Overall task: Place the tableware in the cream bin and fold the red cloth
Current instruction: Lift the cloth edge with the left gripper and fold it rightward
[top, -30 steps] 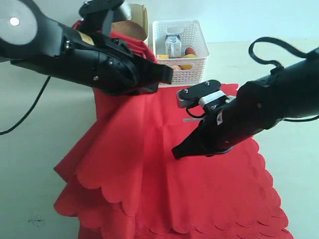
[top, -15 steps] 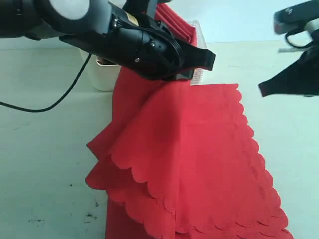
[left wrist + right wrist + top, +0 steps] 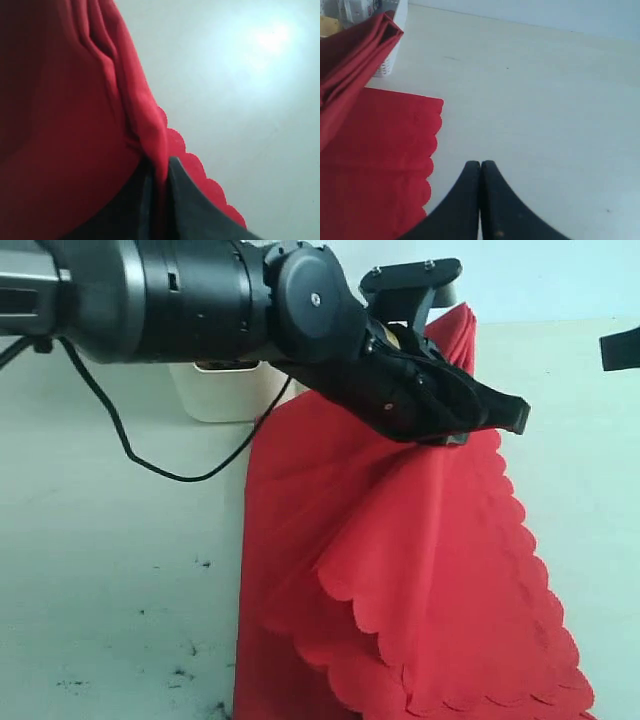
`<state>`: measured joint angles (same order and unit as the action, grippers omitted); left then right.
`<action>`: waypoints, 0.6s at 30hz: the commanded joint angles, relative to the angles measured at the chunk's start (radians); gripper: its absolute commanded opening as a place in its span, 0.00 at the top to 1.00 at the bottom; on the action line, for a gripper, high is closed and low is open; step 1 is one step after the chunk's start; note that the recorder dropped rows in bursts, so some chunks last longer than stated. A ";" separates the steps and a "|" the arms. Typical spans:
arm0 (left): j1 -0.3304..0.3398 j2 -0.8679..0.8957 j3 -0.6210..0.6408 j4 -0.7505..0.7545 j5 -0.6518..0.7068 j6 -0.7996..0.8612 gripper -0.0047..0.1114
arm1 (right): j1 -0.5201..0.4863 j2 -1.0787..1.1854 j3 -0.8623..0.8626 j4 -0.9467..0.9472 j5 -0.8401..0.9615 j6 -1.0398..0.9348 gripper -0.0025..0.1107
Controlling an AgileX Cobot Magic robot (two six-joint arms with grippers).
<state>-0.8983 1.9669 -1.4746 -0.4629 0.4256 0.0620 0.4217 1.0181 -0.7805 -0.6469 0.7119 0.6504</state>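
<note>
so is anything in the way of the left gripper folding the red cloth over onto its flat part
Nothing visible does. The left gripper is shut on a bunched edge of the red cloth, and its flat part has nothing on it. The right gripper is shut, off the cloth over the table.

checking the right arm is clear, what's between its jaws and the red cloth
Only bare table: in the right wrist view the right gripper, jaws shut, sits apart from the red cloth, with nothing lying between.

End effectors [image 3: 159,167] [image 3: 480,165] both closed
</note>
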 commanded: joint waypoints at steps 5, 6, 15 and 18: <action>-0.032 0.023 -0.028 0.004 -0.017 -0.014 0.46 | -0.007 -0.005 -0.004 -0.018 0.012 0.004 0.98; -0.034 0.023 -0.028 -0.004 -0.017 -0.014 0.37 | -0.007 -0.005 -0.004 -0.018 0.012 0.004 0.98; -0.015 -0.033 -0.028 0.028 0.050 -0.014 0.07 | -0.007 -0.005 -0.004 -0.025 0.013 0.004 0.98; 0.012 -0.059 -0.028 0.086 0.111 -0.014 0.07 | -0.007 -0.005 -0.004 -0.025 0.013 0.004 0.98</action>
<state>-0.9121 1.9407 -1.4953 -0.4309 0.4836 0.0523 0.4217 1.0167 -0.7805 -0.6583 0.7223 0.6504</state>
